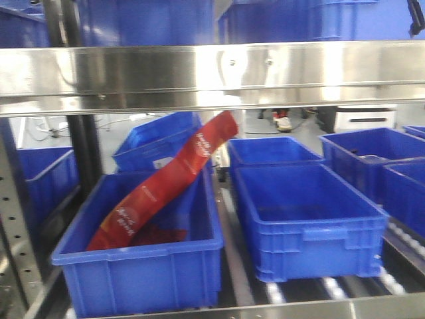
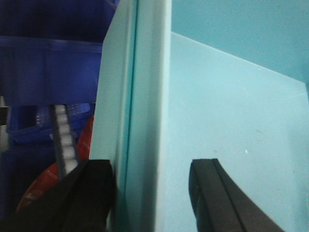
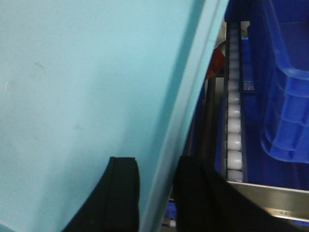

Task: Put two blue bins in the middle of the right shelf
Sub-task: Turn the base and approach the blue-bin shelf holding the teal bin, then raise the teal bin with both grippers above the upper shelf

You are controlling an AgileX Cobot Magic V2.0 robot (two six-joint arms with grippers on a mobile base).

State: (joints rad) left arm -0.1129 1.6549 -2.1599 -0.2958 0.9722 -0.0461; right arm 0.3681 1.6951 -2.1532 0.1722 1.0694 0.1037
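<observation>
Both claws straddle bin walls: left gripper (image 2: 152, 193) clenches on bin rim (image 2: 145, 96), wall upright between jaws; right gripper (image 3: 154, 193) likewise grasps opposite rim (image 3: 188, 96).

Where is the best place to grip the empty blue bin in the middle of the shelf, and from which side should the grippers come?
Judging by its shape, take the empty blue bin by its two long side rims, one gripper on each, coming from above at the shelf's open front. The rim is a thin upright lip; both wrist views show fingers straddling such a wall, one inside, one outside.
</observation>
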